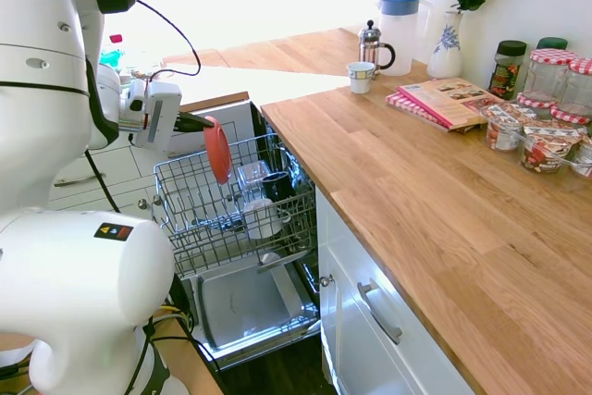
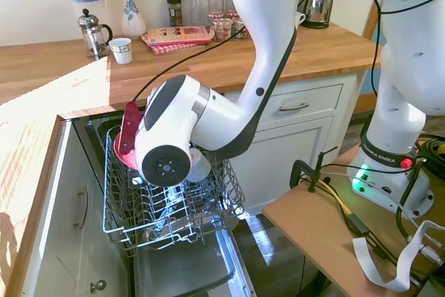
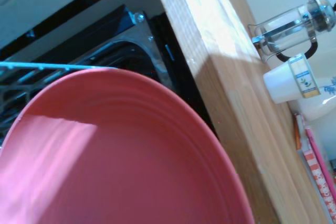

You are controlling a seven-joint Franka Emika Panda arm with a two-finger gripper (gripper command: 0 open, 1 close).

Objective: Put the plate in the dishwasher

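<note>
Clamped on the rim of the coral-red plate (image 1: 218,149), the gripper (image 1: 196,123) reaches out sideways over the pulled-out wire rack (image 1: 190,199) of the dishwasher (image 1: 242,295), its dark fingers pinching the plate's upper edge so that the plate hangs on edge just past the fingertips, its lower half dipping between the rack's walls. From the second exterior view the plate (image 2: 129,135) shows only as a red sliver beside the arm's bulky wrist joint, above the rack's (image 2: 206,203) back corner nearest the counter edge; whether its lower rim touches the wires cannot be told. Below and beyond the gripper, inside the rack, sit a clear glass (image 1: 252,176), a dark mug (image 1: 277,186) and a white cup (image 1: 260,217) lying on its side. Under the rack the steel-lined door lies folded down. In the wrist view the plate (image 3: 115,156) fills most of the picture, with the wooden countertop (image 3: 231,108) edge running past it and a French press (image 3: 291,27) and a small white cup (image 3: 291,77) standing on it. Farther off on the same counter stand a blue-lidded jug (image 1: 400,18), a vase of red roses (image 1: 448,39), a book (image 1: 444,99) and jars (image 1: 546,76).
</note>
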